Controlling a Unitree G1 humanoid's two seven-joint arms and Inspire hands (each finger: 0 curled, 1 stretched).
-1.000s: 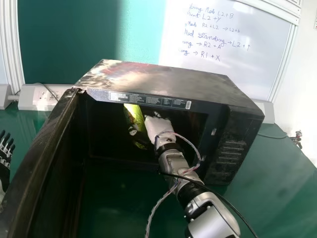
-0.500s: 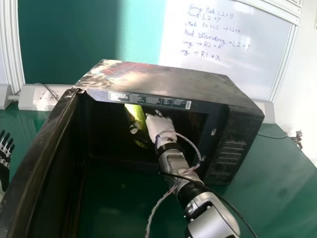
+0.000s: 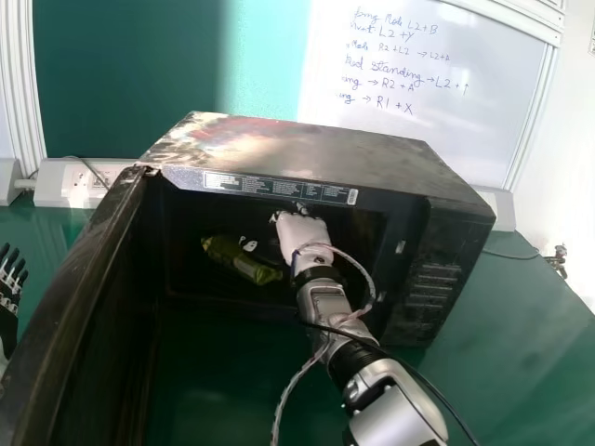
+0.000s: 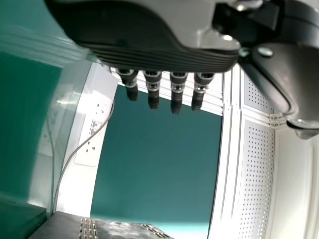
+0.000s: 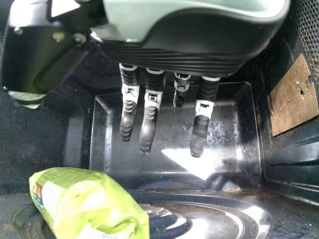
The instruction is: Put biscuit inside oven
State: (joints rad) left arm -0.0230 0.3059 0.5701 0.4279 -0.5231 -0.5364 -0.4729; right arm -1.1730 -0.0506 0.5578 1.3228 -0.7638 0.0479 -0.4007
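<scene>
The black oven (image 3: 316,158) stands on the table with its door (image 3: 88,279) swung wide at the left. My right hand (image 3: 300,232) is inside the cavity, toward its right side, and the green biscuit packet (image 3: 240,259) lies on the oven floor to its left, apart from it. In the right wrist view my right hand (image 5: 149,109) has straight fingers holding nothing, and the packet (image 5: 89,204) rests by the round plate (image 5: 219,214). My left hand (image 3: 9,283) is at the far left, outside the door; its fingers (image 4: 153,92) are extended in the left wrist view.
Behind the oven are a white socket panel (image 3: 79,183) with a cable and a whiteboard (image 3: 418,84). The oven's door edge and right side wall flank my right arm. The green table (image 3: 521,344) extends to the right.
The packet has dropped from upright beside my right hand to lying on the oven floor, farther left. My right hand has let go of it and shifted slightly right.
</scene>
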